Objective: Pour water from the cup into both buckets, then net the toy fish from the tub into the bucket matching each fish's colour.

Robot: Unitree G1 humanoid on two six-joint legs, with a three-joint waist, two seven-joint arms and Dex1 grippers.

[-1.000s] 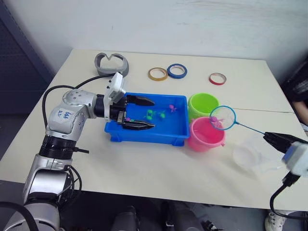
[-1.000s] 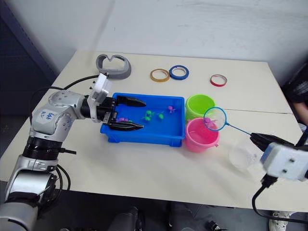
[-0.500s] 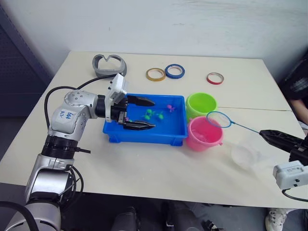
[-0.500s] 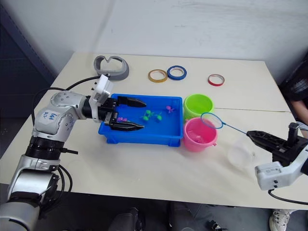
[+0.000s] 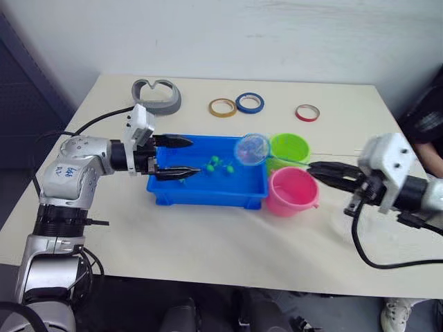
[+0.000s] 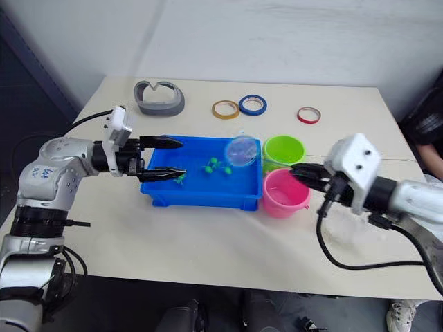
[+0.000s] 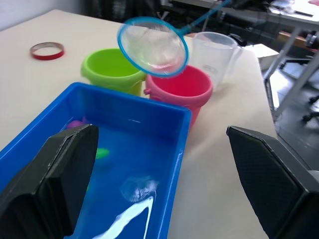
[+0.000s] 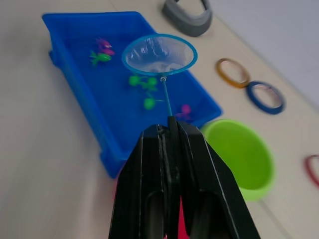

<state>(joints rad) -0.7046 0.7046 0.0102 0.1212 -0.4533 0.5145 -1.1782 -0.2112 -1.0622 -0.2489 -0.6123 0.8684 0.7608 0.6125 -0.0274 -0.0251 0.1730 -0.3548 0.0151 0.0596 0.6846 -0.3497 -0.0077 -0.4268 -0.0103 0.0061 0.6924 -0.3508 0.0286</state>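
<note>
Right wrist view: the right gripper (image 8: 169,130) is clamped on the handle of the net (image 8: 159,54), whose hoop hangs above the tub (image 8: 84,21) and its toy fish (image 8: 148,103). Left eye view: the left gripper (image 5: 185,156) holds nothing, fingers spread over the tub's left end, with the net hoop over the right end beside the green bucket (image 5: 291,146) and pink bucket (image 5: 293,191).

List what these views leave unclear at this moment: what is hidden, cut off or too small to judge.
- Pink bucket: its contents are hidden in the right wrist view by the right gripper.
- Cup: clear plastic, so any water level is unreadable.
- Net: whether the mesh holds a fish cannot be told.
- Toy fish under the hoop: an exact count is uncertain.
</note>
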